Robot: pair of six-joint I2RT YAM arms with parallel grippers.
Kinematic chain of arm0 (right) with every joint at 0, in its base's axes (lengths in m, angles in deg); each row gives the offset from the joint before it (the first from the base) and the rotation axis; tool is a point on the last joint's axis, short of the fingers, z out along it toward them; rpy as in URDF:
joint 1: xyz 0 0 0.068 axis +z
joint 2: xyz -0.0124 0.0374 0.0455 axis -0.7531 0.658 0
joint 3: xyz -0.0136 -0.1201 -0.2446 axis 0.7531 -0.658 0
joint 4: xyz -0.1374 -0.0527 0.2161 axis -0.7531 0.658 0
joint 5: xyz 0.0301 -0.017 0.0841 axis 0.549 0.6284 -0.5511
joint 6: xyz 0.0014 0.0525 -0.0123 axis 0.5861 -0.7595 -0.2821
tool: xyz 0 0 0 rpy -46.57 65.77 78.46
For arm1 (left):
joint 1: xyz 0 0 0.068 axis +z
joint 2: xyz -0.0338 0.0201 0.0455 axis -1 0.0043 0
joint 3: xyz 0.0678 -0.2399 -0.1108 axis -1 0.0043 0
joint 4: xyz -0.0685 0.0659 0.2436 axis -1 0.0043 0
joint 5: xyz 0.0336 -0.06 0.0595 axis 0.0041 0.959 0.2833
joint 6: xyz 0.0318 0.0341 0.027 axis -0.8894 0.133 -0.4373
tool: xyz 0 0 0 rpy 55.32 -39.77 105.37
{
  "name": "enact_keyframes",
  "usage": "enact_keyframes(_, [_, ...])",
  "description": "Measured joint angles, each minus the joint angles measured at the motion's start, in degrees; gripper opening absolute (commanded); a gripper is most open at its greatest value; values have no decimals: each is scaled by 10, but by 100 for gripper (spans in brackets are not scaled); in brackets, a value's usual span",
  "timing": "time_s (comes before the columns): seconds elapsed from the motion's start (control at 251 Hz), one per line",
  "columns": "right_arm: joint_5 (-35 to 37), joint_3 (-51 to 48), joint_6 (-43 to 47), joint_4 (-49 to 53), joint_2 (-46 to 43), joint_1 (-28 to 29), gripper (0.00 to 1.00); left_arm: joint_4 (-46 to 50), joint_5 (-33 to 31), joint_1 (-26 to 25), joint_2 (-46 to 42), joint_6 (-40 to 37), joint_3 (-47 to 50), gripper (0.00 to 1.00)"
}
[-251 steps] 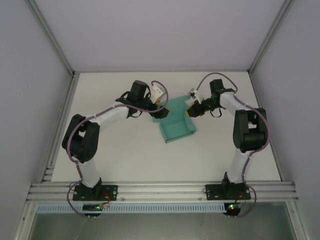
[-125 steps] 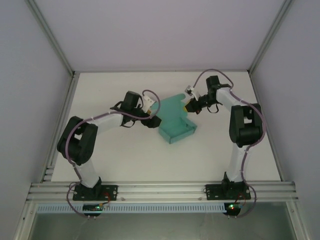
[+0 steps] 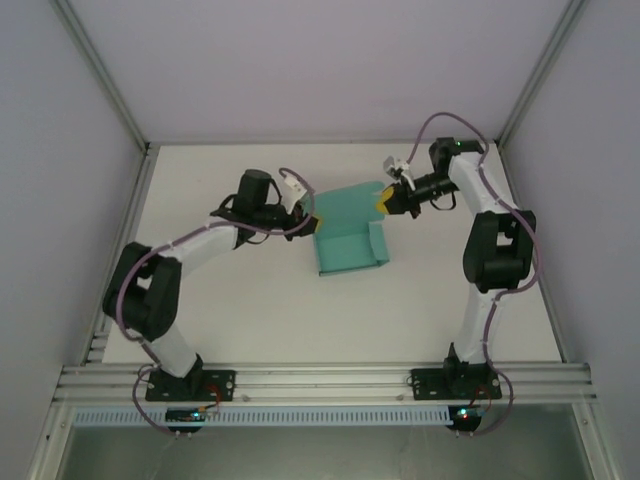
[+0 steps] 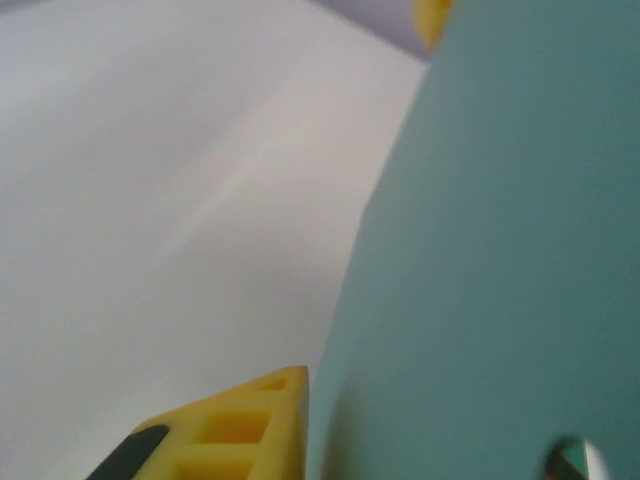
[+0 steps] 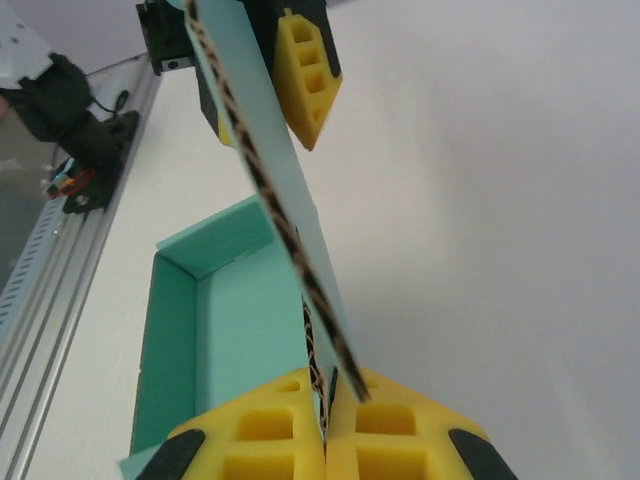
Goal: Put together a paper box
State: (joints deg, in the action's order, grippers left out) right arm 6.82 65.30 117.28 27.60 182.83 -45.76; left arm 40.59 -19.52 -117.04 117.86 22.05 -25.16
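Now that both pincers have closed, the teal paper box (image 3: pixel 350 250) is held from two sides instead of being nudged. A second ago it lay skewed on the tabletop (image 3: pixel 250 320), with the left pincer (image 3: pixel 308 222) standing wide at its left corner. It now sits squarer to the near edge, its rear flap (image 3: pixel 352 200) lifted off the surface.

From the right wrist, the right pincer (image 5: pixel 327 395) has its yellow fingers pressed together on the corrugated edge of that flap (image 5: pixel 290 215). At the far end of the same panel the left pincer (image 5: pixel 262 75) shows one yellow finger (image 5: pixel 305 85) flat on one face and a dark part against the other, so it looks clamped on the flap too. The left wrist view agrees: a yellow finger (image 4: pixel 230 425) lies right against the teal sheet.

My reading is that the flap is now controlled at both ends and can be folded up and over the open tray part (image 5: pixel 230 320), which has low walls already standing. The fold itself is not yet made.

As for pose, the left arm (image 3: pixel 200 245) has stretched out low and long toward the box's left rear corner. The right arm (image 3: pixel 495 250) has drawn back and risen, its elbow high and its wrist turned inward over the right rear corner.
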Motion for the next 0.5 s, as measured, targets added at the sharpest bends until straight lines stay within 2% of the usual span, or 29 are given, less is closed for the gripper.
enact_keyframes(0.068, [-24, 32, 43, 40, 6, -4, 1, 2, 15, -4, -34, -15, 3, 0])
enact_keyframes(0.108, [-40, 42, 55, 58, 8, -6, 15, 2, 15, -7, -47, -18, 6, 0])
enact_keyframes(0.164, [-60, 45, 56, 82, 7, -8, 24, 4, 15, -9, -57, -24, 8, 0])
enact_keyframes(0.204, [-66, 42, 47, 89, 7, -9, 43, 2, 10, -9, -59, -26, 8, 0])
enact_keyframes(0.239, [-68, 34, 25, 85, 4, -9, 50, 2, 4, -8, -59, -27, 8, 0])
enact_keyframes(0.299, [-58, 9, -27, 49, -8, -5, 58, 2, -13, -8, -59, -25, 9, 0])
enact_keyframes(0.359, [-35, -28, -86, -5, -32, 1, 73, 0, -31, -8, -59, -21, 11, 0])
enact_keyframes(0.447, [1, -90, -165, -94, -80, 11, 76, -8, -57, -9, -60, -16, 20, 0])
enact_keyframes(0.499, [27, -128, -229, -155, -115, 14, 83, -12, -72, -9, -62, -16, 27, 0])
